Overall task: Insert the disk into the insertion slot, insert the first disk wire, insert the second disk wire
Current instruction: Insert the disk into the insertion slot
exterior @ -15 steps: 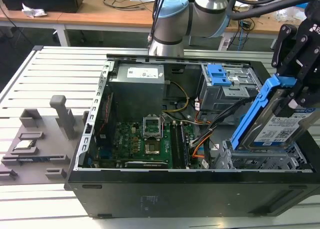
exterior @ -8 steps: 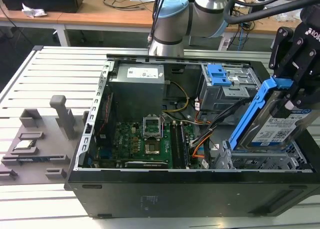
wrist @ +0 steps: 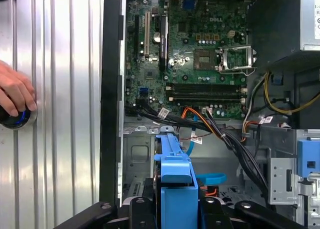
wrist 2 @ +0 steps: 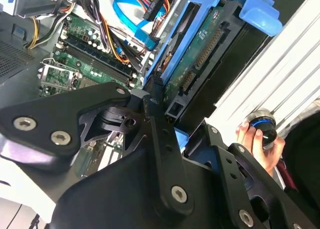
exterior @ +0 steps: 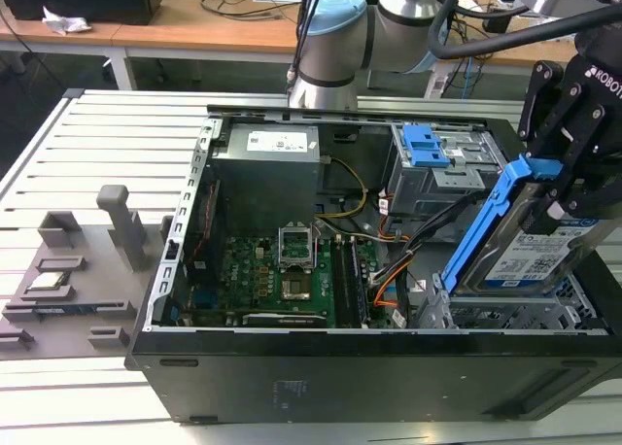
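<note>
At the exterior view's right, the black claw (exterior: 562,188) clenched the grey metal disk (exterior: 530,256), tilted over the perforated silver insertion slot (exterior: 486,317). In the second wrist view the flat blue second disk wire (wrist 2: 120,14) curved; in the first wrist view the counter (wrist: 60,89) was ribbed.

Grey disk (exterior: 536,256) in its blue caddy, clamped in the hand (exterior: 562,197), tilts steeply (label showing), silver perforated slot (exterior: 486,317) just beneath.

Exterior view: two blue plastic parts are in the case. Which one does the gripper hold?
The blue caddy framing the disk, tilted over the silver cage. The blue latch sits on the grey bay, apart from the gripper.
</note>
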`<state>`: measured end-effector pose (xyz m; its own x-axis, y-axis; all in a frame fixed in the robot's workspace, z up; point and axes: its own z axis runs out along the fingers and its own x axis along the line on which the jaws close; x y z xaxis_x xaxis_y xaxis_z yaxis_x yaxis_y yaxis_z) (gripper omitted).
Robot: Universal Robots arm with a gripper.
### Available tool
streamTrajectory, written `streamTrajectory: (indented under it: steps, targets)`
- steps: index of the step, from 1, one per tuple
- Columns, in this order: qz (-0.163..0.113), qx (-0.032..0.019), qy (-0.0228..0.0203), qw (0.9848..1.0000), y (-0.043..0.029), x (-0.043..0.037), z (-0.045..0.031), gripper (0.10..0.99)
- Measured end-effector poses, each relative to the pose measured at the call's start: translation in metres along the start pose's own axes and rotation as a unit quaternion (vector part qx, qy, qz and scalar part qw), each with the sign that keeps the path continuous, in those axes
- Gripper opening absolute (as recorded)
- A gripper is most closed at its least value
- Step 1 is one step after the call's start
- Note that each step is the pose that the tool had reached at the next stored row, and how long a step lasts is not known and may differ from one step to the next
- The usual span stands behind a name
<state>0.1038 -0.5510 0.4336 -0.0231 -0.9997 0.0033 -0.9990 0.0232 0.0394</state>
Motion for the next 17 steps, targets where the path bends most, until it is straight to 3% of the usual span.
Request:
streamTrajectory:
  steps: [17]
  targets:
    - [0.0, 0.0, 0.0, 1.0, -0.001, -0.0001, 0.0251, 0.365]
